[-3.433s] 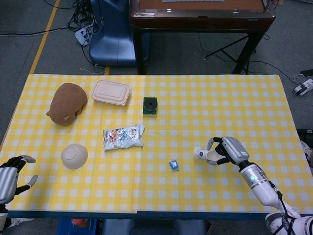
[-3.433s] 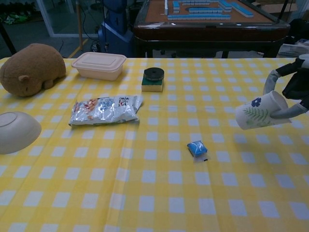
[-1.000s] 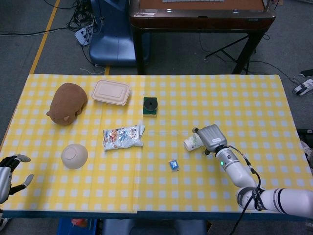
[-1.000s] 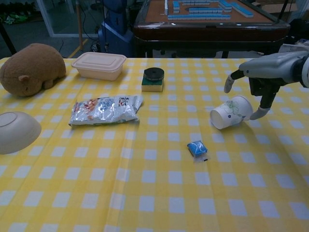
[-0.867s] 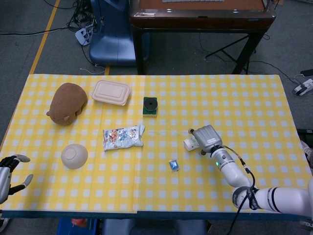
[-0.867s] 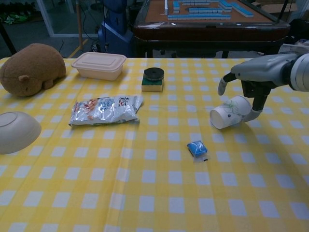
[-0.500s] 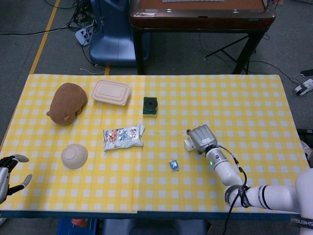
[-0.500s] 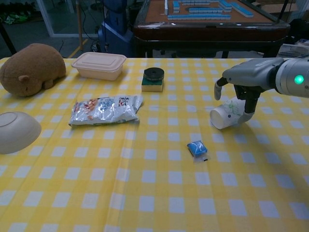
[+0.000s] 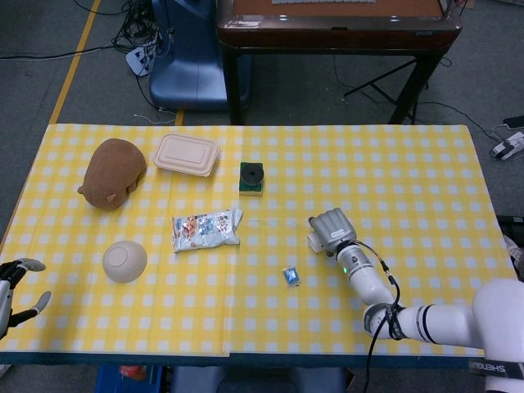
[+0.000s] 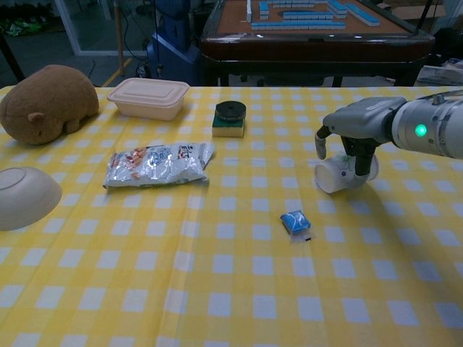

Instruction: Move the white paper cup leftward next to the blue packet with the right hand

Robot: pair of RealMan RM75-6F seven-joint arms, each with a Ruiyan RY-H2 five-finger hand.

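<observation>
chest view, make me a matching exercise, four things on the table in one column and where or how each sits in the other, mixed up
Things
1. white paper cup
2. blue packet
3. beige bowl
4. black disc

Places or states
A. upside down at the left edge of the view
B. on top of a green and yellow sponge
C. lying on its side under the right hand
D. flat on the cloth, nearer the camera than the cup

Pairs: 1-C, 2-D, 3-A, 4-B
</observation>
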